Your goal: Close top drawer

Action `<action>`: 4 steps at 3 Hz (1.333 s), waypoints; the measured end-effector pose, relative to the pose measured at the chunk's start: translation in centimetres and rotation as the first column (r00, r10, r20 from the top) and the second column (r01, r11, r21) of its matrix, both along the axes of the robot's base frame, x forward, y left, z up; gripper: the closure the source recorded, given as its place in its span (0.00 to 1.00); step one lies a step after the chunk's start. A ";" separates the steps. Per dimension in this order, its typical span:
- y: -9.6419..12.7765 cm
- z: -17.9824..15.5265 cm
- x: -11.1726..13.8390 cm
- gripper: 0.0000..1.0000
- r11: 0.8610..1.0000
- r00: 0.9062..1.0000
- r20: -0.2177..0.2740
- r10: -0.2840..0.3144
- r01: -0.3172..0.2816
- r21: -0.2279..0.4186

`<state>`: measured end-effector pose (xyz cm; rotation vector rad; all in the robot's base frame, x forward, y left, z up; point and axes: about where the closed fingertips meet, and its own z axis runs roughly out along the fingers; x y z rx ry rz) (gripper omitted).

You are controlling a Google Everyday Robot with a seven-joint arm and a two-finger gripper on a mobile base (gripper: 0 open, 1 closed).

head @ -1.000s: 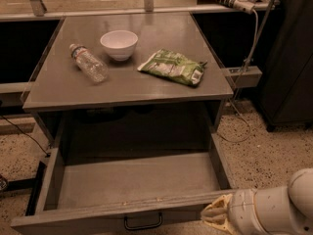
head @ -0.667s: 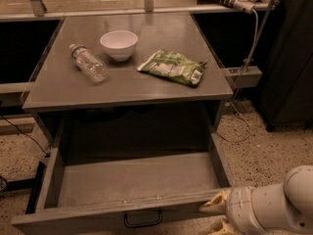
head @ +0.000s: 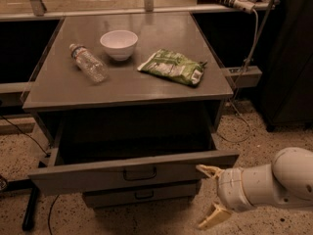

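Observation:
The top drawer [head: 98, 174] is a wide grey drawer with a small black centred handle [head: 140, 173]. It stands partly pulled out under the grey tabletop [head: 132, 84], its inside dark. My gripper [head: 208, 196] is at the lower right, just in front of the drawer front's right end. Its two yellowish fingers are spread apart; the upper fingertip [head: 204, 169] is close to the front panel. It holds nothing.
On the tabletop lie a clear plastic bottle [head: 89, 62], a white bowl [head: 119, 44] and a green snack bag [head: 172, 66]. A shorter lower drawer front [head: 142, 195] sits beneath. A power strip and cable [head: 230, 0] hang at the right. Speckled floor surrounds the table.
The drawer front has moved back toward the table, so less of its inside shows. My gripper has followed it inward at the drawer's right end.

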<state>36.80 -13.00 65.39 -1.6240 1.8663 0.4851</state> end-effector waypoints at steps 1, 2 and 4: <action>0.9 0.5 3.2 0.42 1.000 0.999 0.039 0.016 -0.017 0.007; 0.6 1.1 7.3 0.65 1.000 0.997 0.076 0.005 -0.003 -0.031; 0.1 2.2 14.3 0.87 0.991 0.991 0.129 -0.029 0.045 -0.125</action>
